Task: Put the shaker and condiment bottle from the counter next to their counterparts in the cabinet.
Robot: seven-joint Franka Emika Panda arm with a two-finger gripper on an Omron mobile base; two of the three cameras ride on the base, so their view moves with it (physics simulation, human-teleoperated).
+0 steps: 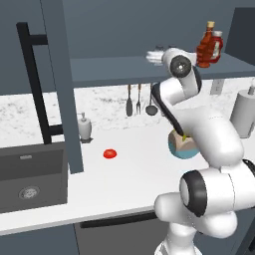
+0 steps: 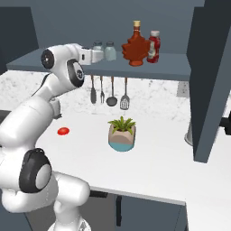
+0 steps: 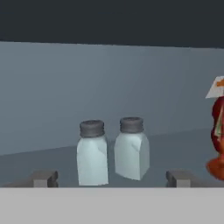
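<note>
claw [image 3: 112,178]: up at shelf height, tips spread wide apart with nothing between them; the two shakers stand just past the tips

shakers: two near-identical pale glass ones with grey caps, side by side on the shelf, really close, can't tell if they touch. Left one in the hand view [image 3: 92,154] is upright, right one [image 3: 131,148] is upright too, just turned a bit. No way to tell which is the one from the surface and which is the counterpart. From the right base view they sit just beyond the end of the hand [image 2: 104,50]

bottle [image 2: 136,45]: squat red-brown one with the tan cap, standing upright on the shelf, well to the right of the shakers

ketchup [image 2: 154,46]: red with white cap, just beside the bottle on its right, looks like they touch or nearly do

shelf [image 2: 171,67]: flat grey-blue cabinet shelf, carries all four things

door [image 1: 60,84]: cabinet door swung open, long black bar handle [image 1: 34,82] on it

surface [image 2: 153,167]: white, has a potted plant [image 2: 122,133] in the middle, a small red thing [image 2: 63,131] to the left, a soap pump [image 1: 84,126] near the wall, sink [image 1: 30,182] at the left end

utensils [image 2: 108,92]: hanging on the wall under the shelf
</note>
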